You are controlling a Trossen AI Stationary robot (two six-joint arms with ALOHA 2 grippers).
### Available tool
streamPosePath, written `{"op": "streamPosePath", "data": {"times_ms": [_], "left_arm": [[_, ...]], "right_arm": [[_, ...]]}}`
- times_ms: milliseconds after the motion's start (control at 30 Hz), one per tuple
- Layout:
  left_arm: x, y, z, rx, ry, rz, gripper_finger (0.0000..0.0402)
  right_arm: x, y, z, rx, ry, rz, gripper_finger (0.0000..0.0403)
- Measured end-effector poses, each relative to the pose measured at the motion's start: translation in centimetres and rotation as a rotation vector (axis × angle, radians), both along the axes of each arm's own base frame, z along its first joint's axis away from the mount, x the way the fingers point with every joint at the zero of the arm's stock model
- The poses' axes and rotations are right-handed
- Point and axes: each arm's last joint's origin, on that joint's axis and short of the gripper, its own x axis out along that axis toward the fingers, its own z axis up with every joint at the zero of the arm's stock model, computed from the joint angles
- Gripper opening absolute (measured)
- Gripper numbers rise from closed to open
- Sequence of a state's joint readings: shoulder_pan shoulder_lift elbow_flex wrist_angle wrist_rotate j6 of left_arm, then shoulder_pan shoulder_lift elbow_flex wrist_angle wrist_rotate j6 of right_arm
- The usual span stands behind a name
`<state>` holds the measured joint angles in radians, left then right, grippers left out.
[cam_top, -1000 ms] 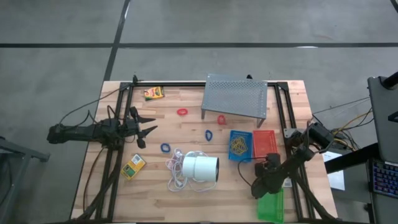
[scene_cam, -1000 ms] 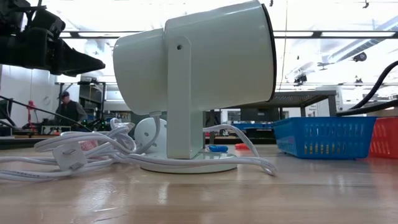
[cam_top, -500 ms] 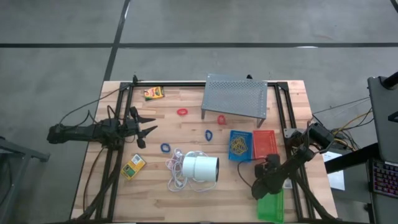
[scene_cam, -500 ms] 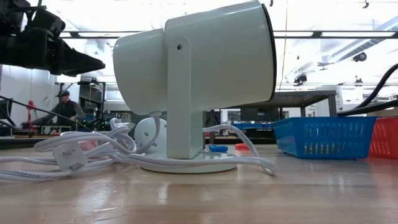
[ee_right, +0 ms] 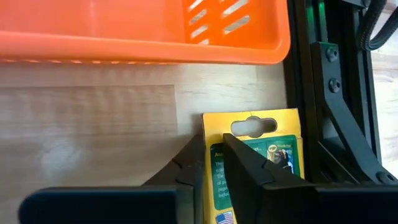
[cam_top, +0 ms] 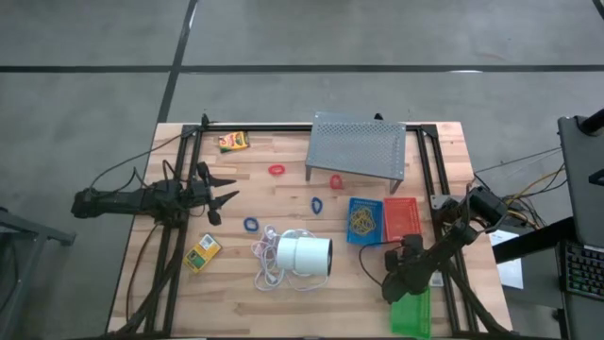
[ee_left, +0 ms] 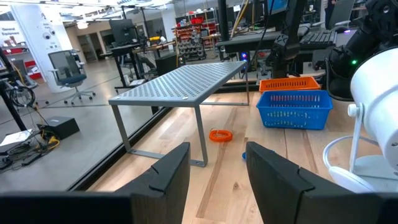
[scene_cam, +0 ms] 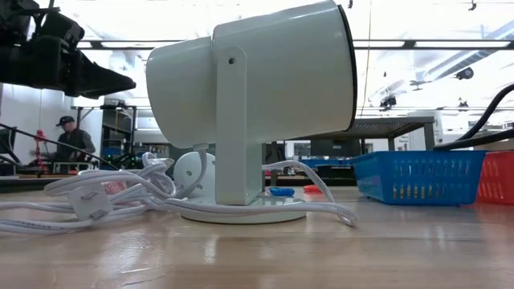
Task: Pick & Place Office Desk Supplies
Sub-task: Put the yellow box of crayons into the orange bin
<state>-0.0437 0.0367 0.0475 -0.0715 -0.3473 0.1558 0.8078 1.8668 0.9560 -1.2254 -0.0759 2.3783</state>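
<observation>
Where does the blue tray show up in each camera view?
High view: blue tray, right of centre.
Low view: at the right.
Left wrist view: past the metal stand.
Right wrist view: not in it; yellow box instead.
Shared landmark: the red tray beside it, seen in all four.

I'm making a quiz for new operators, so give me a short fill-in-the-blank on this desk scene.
1. The tan rubber bands lie in the ____ plastic tray.
2. The right tool has its fingers on either side of a yellow printed ____.
3. The white cylinder lamp trails a white ____ on the wooden table.
4. The red plastic tray sits directly beside the ____ tray.

Missing words: blue; box; cord; blue
</observation>
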Motion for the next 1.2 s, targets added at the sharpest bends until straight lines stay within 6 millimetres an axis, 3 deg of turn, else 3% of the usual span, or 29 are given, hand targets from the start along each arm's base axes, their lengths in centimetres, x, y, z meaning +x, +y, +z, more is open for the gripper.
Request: {"op": "streamPosePath", "data": {"times_ms": [567, 1200], "left_arm": [[0.0, 0.0, 0.0, 0.0, 0.0, 0.0, 0.0159], [0.0, 0.0, 0.0, 0.0, 0.0, 0.0, 0.0159]], "right_arm": [[0.2, 0.9, 0.3, 0.012, -0.058, 0.028, 0.0034], [2.1, 1.3, 0.5, -0.119, -0.376, 0.269, 0.0034]]}}
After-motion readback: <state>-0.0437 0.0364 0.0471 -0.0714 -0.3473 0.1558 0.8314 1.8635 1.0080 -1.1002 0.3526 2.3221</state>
